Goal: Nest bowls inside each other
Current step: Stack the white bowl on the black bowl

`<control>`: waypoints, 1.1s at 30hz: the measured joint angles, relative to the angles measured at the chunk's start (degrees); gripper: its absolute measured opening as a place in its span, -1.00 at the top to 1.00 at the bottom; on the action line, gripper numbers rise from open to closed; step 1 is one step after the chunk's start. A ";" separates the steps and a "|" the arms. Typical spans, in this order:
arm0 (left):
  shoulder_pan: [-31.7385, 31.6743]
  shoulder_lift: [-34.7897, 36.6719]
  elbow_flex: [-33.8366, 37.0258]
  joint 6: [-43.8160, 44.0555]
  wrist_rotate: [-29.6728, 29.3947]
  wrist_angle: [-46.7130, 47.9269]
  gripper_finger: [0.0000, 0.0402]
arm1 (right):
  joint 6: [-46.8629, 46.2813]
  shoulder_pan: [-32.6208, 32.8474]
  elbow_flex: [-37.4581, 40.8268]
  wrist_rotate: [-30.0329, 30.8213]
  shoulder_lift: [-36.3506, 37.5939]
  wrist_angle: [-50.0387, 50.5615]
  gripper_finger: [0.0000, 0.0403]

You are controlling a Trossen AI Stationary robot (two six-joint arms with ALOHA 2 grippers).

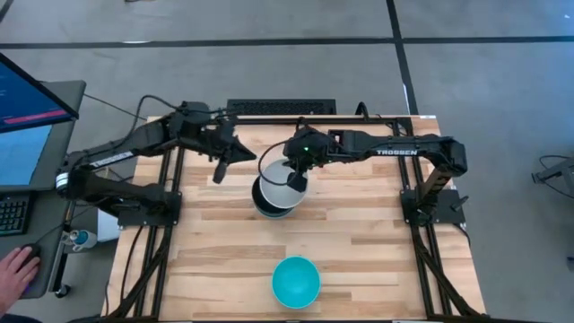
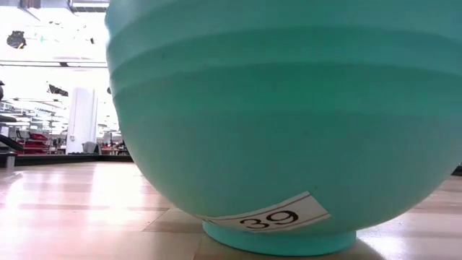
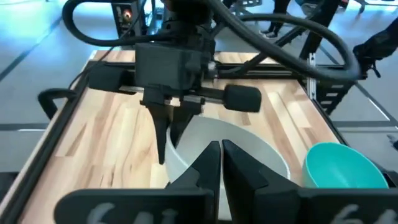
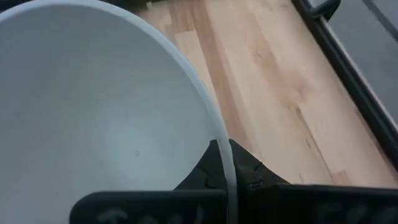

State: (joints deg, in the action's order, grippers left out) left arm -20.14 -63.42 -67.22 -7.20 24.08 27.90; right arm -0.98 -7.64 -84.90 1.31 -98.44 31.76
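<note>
A white bowl (image 1: pixel 272 182) sits over a dark stack of bowls (image 1: pixel 269 212) at the table's middle; only the stack's near edge shows beneath it. My right gripper (image 1: pixel 295 178) is shut on the white bowl's rim. In the left wrist view the white bowl (image 3: pixel 249 146) lies just ahead of my left gripper (image 3: pixel 221 163), which is shut and hovers left of the bowl (image 1: pixel 222 164), touching nothing. A teal bowl (image 1: pixel 296 281) stands upright on its foot near the table's near edge, and it fills the low view (image 2: pixel 289 130). The other bowls are hidden. My right gripper pinches the white bowl's rim (image 4: pixel 219 132) on the side toward the table's right, one finger inside the bowl and one outside. The fingers (image 3: pixel 165 134) come from above, pointing down. Whether the bowl rests on the dark stack or is lifted off it, I cannot tell.
Bare wooden tabletop (image 1: pixel 377 233) lies on all sides of the stack. A black frame (image 1: pixel 421 193) edges the table to the left, right and far side. A person's hand (image 1: pixel 16 269) rests by a keyboard off the table's left, below a monitor (image 1: pixel 27 99).
</note>
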 joint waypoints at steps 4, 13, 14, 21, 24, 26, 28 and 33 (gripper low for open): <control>-0.02 4.95 4.46 1.65 -0.72 -2.19 0.97 | 0.55 -0.02 0.00 0.03 0.03 -0.73 0.97; 0.27 15.08 20.10 12.74 -1.82 -19.87 0.97 | 1.04 -0.39 0.00 -0.23 -2.84 -1.06 0.97; 0.41 15.43 20.46 12.91 -2.08 -19.62 0.97 | 1.03 -0.37 0.00 -0.56 -3.44 -1.00 0.97; 1.00 15.67 20.59 11.43 -3.22 -17.71 0.97 | -0.45 -0.28 0.00 -2.46 -6.13 -2.40 0.97; 0.98 15.67 20.59 10.92 -4.03 -17.08 0.97 | -0.45 -0.35 -0.04 -2.33 -6.23 -4.20 0.97; 0.98 15.67 20.59 10.90 -4.09 -16.84 0.97 | -0.45 -0.35 -0.12 -1.37 -6.82 -4.34 0.97; 0.98 15.67 20.59 10.88 -4.09 -16.87 0.97 | 0.02 -0.39 0.11 -0.99 -7.14 -2.84 0.97; 0.98 15.67 20.59 10.79 -4.52 -17.00 0.97 | 2.27 0.15 -0.07 -0.80 -9.06 -1.63 0.97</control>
State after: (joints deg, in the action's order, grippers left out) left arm -19.16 -47.75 -46.63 3.60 19.56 10.90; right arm 1.29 -7.49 -84.97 0.52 -107.51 30.13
